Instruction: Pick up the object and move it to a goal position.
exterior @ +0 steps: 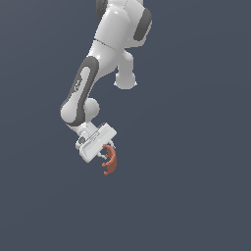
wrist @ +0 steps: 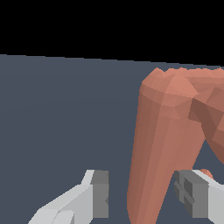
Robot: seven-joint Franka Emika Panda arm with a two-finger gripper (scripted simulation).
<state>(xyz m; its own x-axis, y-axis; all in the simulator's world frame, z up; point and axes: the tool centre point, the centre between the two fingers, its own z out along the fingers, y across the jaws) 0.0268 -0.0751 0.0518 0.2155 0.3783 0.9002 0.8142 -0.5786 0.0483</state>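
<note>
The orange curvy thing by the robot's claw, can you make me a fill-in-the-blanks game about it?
1. The curved object is colored reddish-____.
2. In the wrist view, the object sits ____ the two grey fingers.
3. The gripper belongs to a robot arm that is mostly ____.

Missing words: orange; between; white

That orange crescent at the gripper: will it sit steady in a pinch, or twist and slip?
The crescent looks rigid, so it probably won't flex. Its curved, tapering body gives the fingers little flat surface, so it may pivot. Most of it hangs beyond the gripper, favouring swing.
</note>
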